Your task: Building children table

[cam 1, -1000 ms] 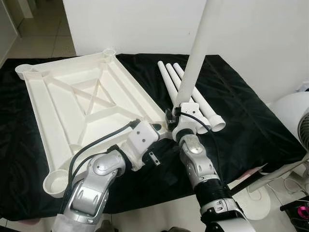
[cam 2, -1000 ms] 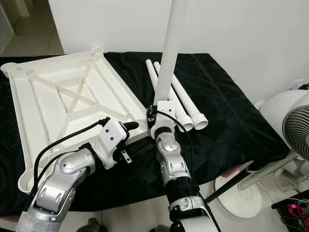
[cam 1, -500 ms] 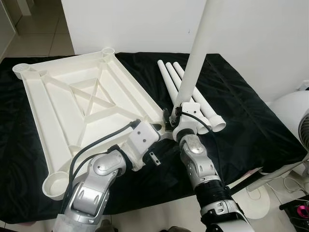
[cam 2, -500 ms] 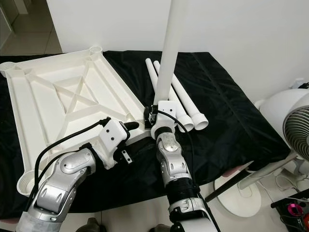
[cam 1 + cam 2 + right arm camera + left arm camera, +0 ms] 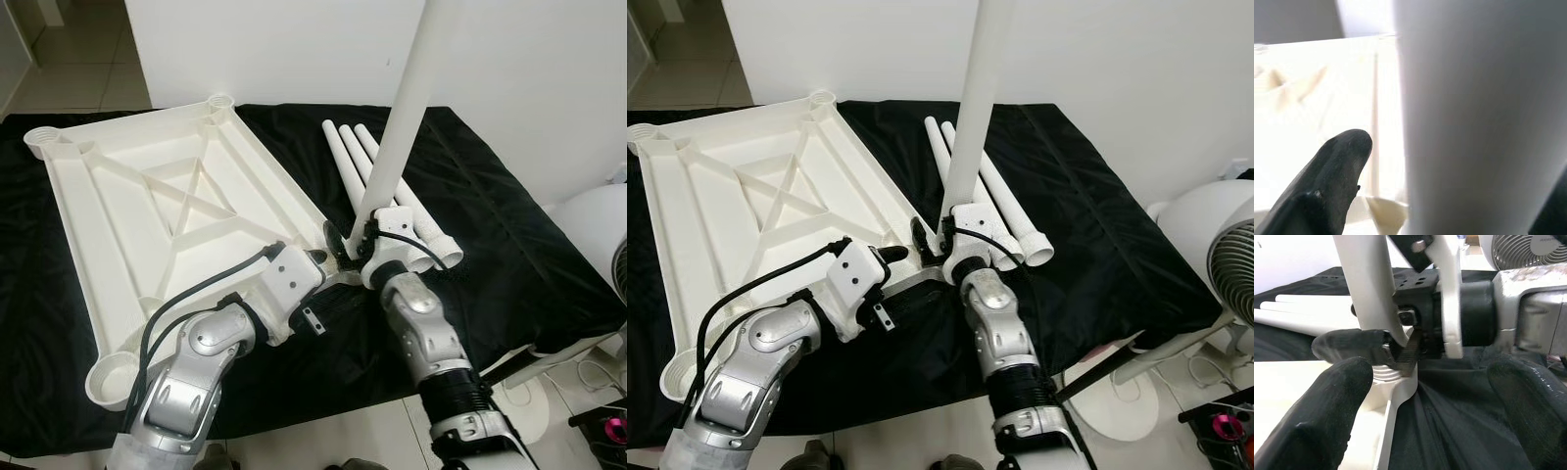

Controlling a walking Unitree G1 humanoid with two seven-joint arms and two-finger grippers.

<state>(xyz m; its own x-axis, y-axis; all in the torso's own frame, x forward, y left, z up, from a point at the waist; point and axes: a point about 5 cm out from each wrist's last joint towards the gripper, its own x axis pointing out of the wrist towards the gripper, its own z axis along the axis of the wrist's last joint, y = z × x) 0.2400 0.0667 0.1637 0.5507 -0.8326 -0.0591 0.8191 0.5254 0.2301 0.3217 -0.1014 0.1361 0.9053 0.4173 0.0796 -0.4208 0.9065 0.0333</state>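
While my right gripper (image 5: 351, 245) stands open around the upright table leg (image 5: 404, 117), my spread left gripper (image 5: 323, 259) sits at its nine o'clock beside the tabletop (image 5: 147, 206) corner.

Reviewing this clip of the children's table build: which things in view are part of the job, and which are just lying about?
Part of the job:
- upturned white tabletop
- upright leg between the right pincer's open fingers at the near corner socket
- three spare legs on the black cloth
- left pincer at that corner

Lying about:
- white fan
- black cloth
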